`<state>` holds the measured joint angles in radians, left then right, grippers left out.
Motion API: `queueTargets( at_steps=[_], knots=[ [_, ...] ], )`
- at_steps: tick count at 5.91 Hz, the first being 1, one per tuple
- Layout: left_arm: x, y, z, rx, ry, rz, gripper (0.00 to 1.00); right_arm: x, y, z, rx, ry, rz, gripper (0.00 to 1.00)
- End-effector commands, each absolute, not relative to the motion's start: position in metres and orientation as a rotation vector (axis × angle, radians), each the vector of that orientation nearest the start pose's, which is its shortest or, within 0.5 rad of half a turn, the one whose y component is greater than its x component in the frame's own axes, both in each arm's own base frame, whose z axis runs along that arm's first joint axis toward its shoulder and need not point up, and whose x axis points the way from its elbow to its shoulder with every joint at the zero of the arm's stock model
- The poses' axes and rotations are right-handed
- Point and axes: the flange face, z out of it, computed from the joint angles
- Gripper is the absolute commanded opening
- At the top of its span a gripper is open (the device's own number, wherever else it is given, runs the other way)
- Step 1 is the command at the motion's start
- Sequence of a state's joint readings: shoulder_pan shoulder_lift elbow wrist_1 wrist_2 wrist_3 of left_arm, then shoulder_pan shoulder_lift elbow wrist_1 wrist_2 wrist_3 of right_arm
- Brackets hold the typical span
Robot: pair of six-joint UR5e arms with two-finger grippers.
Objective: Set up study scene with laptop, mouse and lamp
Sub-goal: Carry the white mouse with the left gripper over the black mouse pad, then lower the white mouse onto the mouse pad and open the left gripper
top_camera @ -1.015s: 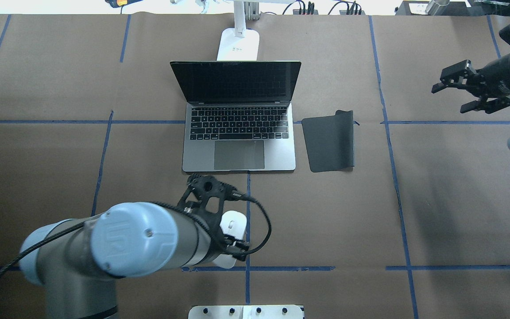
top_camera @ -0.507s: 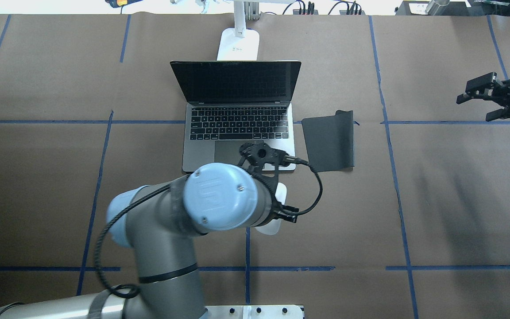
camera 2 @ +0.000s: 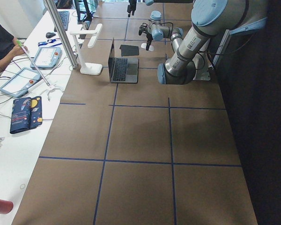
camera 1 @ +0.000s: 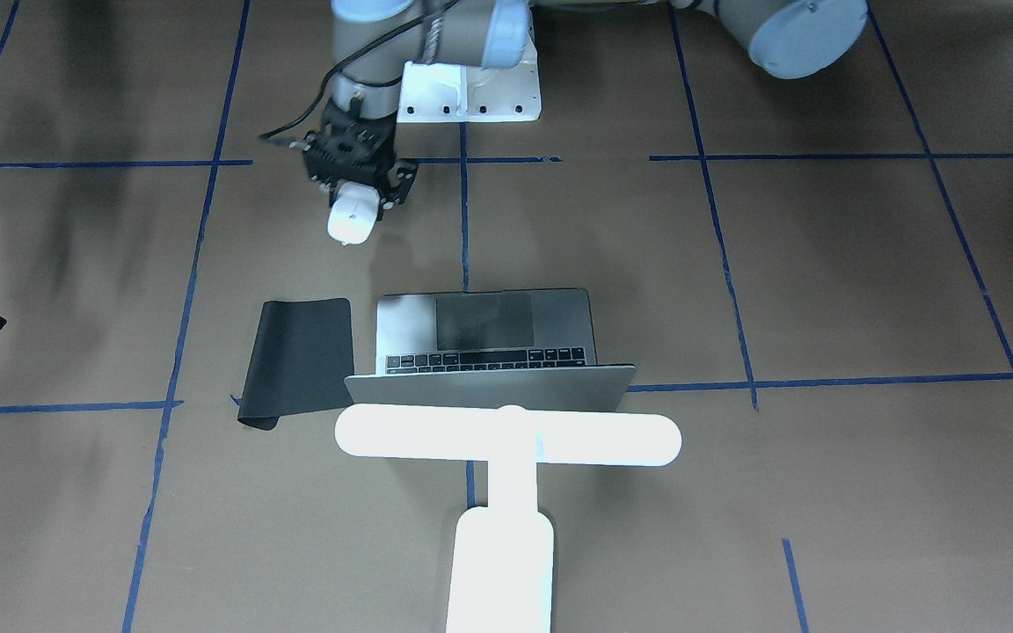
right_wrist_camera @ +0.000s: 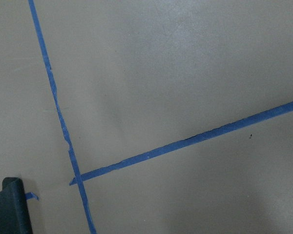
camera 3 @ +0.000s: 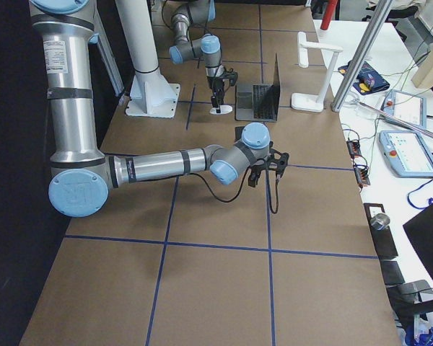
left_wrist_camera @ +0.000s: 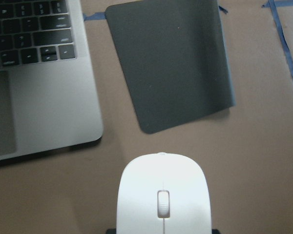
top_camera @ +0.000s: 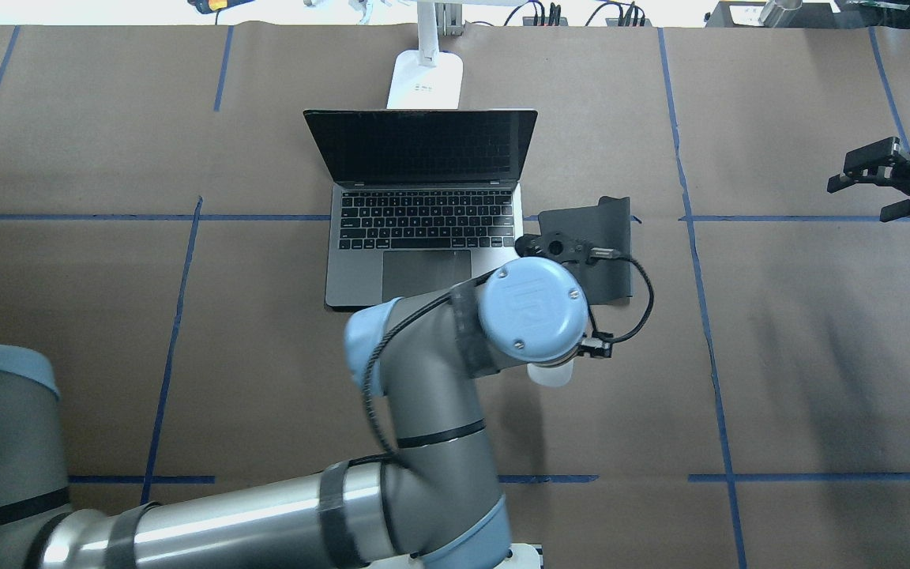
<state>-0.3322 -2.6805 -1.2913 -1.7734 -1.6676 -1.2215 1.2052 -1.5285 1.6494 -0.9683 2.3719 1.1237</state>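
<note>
Laptop [top_camera: 423,213] stood open mid-worktop, with the lamp [camera 1: 506,435] behind it at the far edge: both judged placed. Left gripper [camera 1: 357,186] clamped the mouse [left_wrist_camera: 163,192] above the table, just short of the mat [left_wrist_camera: 171,63]; set-down was outstanding. Right gripper [top_camera: 874,180] hung open near the right edge.

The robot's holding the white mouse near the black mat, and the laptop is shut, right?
Not quite. The laptop is open, with its screen standing up, as the overhead view shows. The rest is right: the left gripper holds the mouse near the black mat.
</note>
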Motion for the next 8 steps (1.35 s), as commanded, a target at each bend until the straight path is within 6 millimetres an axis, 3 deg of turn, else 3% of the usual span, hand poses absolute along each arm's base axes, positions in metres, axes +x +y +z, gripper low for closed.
queueTargets(
  at_steps=[1, 2, 3, 4, 6, 7, 8],
  knots=[
    [0.740, -0.412, -0.008, 0.250, 0.990, -0.006, 0.31, -0.131, -0.513, 0.528, -0.019, -1.027, 0.401, 1.00],
    [0.764, -0.427, -0.006, 0.243, 1.017, -0.052, 0.31, -0.129, -0.510, 0.533, -0.025, -1.022, 0.407, 1.00],
    [0.769, -0.436, -0.012, 0.241, 1.002, -0.065, 0.32, -0.127, -0.507, 0.537, -0.027, -1.019, 0.410, 1.00],
    [0.776, -0.447, -0.004, 0.270, 0.991, -0.117, 0.32, -0.127, -0.504, 0.537, -0.029, -1.018, 0.409, 1.00],
    [0.765, -0.495, 0.009, 0.313, 1.000, -0.171, 0.32, -0.127, -0.504, 0.534, -0.021, -1.019, 0.409, 1.00],
    [0.765, -0.501, 0.015, 0.319, 0.995, -0.179, 0.35, -0.127, -0.502, 0.533, -0.019, -1.019, 0.408, 1.00],
    [0.774, -0.507, 0.037, 0.322, 0.989, -0.183, 0.38, -0.127, -0.502, 0.533, -0.020, -1.020, 0.406, 1.00]
  ],
)
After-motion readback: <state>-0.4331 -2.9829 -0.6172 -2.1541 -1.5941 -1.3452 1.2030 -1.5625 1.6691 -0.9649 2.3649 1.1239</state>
